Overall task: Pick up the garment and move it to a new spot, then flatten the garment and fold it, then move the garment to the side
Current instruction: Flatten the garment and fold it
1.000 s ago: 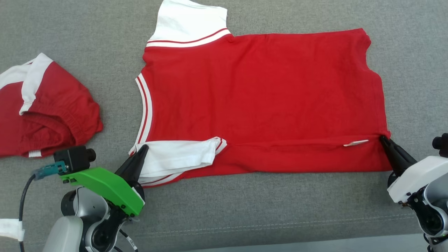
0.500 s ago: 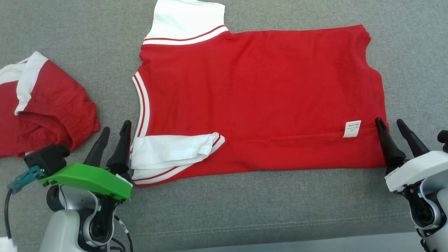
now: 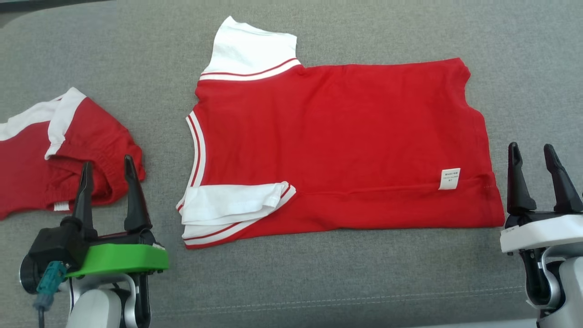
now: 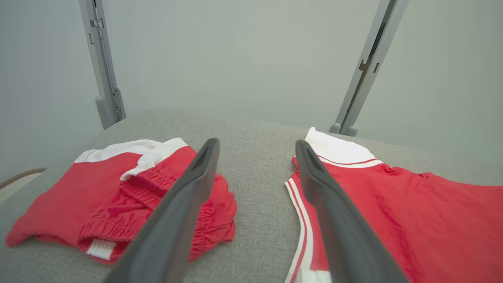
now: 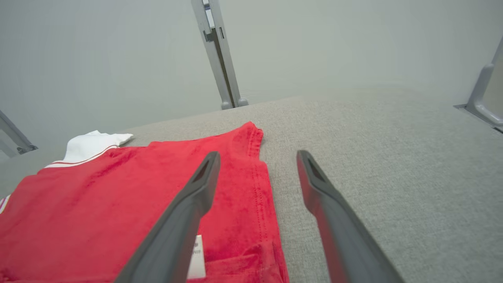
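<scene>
A red short-sleeved shirt with white sleeves and striped trim (image 3: 337, 136) was laid flat on the grey fabric-covered desk (image 3: 319, 282), between the two sets of jaws. Its near long edge was folded over and one white sleeve was tucked on top. The left gripper (image 3: 107, 161) was raised with its jaws spread wide apart and empty. The shirt's striped neckline was placed just to the right of those jaws, and a crumpled pair of red shorts with white panels (image 3: 91, 136) was seen beyond them and to their left. The right gripper (image 3: 531, 146) was likewise shown with jaws wide apart and empty. The shirt's hem was set just to their left, and a small white label (image 3: 450, 178) was seen near that hem. In the right wrist view, the shirt's hem and bare desk were framed between the right jaws.
</scene>
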You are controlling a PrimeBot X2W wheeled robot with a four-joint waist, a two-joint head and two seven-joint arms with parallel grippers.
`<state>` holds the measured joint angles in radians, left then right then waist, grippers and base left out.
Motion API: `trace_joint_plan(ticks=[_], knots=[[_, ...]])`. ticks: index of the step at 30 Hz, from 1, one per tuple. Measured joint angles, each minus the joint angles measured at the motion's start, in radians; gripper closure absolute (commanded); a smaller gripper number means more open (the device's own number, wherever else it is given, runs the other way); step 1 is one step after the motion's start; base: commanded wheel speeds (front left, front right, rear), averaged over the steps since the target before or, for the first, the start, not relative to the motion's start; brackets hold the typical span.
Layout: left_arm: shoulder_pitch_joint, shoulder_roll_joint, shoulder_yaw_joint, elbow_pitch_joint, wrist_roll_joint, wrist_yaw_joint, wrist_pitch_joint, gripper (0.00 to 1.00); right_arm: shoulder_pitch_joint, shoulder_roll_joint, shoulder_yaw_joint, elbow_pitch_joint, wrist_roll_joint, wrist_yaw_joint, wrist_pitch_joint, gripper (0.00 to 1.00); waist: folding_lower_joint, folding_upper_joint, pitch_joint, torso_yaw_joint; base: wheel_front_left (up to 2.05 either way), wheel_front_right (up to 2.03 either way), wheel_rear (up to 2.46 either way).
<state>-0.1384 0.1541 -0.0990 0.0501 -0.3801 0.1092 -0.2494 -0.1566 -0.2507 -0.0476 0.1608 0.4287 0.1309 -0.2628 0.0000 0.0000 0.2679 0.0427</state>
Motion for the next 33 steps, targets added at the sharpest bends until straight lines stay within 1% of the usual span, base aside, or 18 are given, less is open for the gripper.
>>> trace_joint_plan(ticks=[2,5,8,14,23,26,33], knots=[[0.011,0.005,-0.002,0.001,0.033,0.005,-0.007,0.0,0.018,0.023,-0.007,-0.034,-0.054,0.0,0.0,0.0,0.0,0.0,-0.018,-0.001,0.0,0.0,0.0],[0.025,0.006,-0.005,0.003,0.077,0.006,-0.009,0.0,0.04,0.047,-0.001,-0.069,-0.1,0.0,0.0,0.0,0.0,0.0,-0.045,-0.001,0.0,0.0,0.0],[0.044,0.007,-0.009,0.005,0.115,0.004,-0.009,0.0,0.071,0.06,0.006,-0.086,-0.133,0.0,0.0,0.0,0.0,0.0,-0.072,-0.001,0.0,0.0,0.0],[0.11,-0.001,-0.028,0.029,0.158,-0.012,-0.01,0.0,0.142,0.088,0.016,-0.102,-0.182,0.0,0.0,0.0,0.0,0.0,-0.126,0.002,0.0,0.0,0.0],[0.175,-0.013,-0.052,0.063,0.179,-0.04,-0.012,0.0,0.223,0.12,0.007,-0.113,-0.218,0.0,0.0,0.0,0.0,0.0,-0.193,0.002,0.0,0.0,0.0],[0.188,-0.016,-0.059,0.075,0.179,-0.052,-0.012,0.0,0.245,0.126,0.021,-0.116,-0.232,0.0,0.0,0.0,-0.0001,0.0,-0.211,0.001,0.0,0.0,0.0],[0.189,-0.016,-0.052,0.092,0.179,-0.062,-0.012,0.0,0.257,0.139,0.046,-0.123,-0.242,0.0,0.0,0.0,0.0,0.0,-0.233,-0.004,0.0,0.0,0.0]])
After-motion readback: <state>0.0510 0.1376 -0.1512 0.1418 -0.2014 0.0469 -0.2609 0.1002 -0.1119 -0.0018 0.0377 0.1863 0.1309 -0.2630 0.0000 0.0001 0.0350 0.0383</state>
